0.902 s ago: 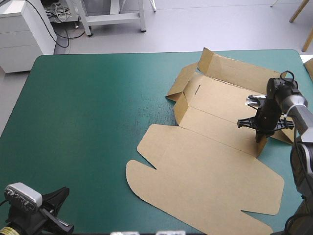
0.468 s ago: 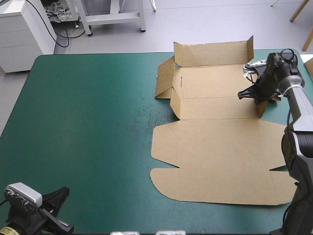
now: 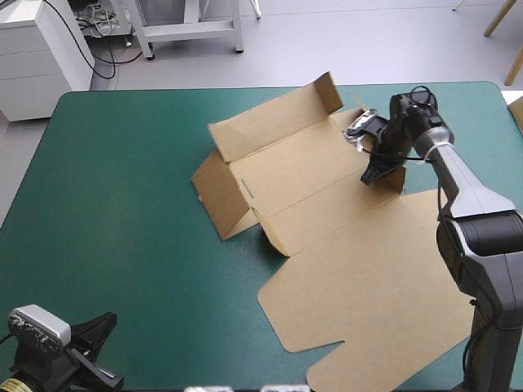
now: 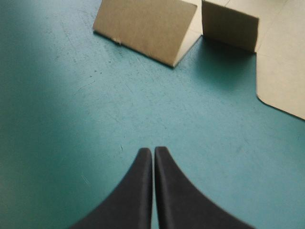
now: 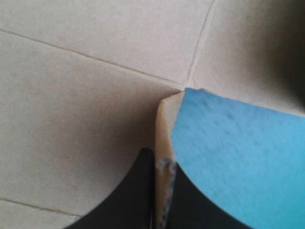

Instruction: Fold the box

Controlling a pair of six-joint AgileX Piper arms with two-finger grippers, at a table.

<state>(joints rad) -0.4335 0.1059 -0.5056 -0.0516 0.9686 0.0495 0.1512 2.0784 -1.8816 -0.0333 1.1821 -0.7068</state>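
The box, a cut sheet of brown board, lies on the teal-green cover right of centre in the high view. It is skewed to the table's edges and runs from the upper middle of the frame to the lower right. Its far wall stands raised, as does an end flap at the sheet's left end, and the lid panel lies flat toward the lower right. The right gripper sits at the upper right of the frame, on the sheet's right end. Its wrist view shows the black fingers all but closed, a thin board edge pinched between them and bare cover just beside. The left gripper sits at the lower left corner of the high view, fingers pressed together on nothing, over bare cover and well apart from the box. We judge the board light, stiff across its panels, and willing to hinge along the scored creases. Held by one edge, the whole sheet probably slides and pivots on the cover rather than bending. It does not look fragile, though a hard pinch mid-panel could kink it. We would grip flap edges close to a crease and pin the base with the free gripper.
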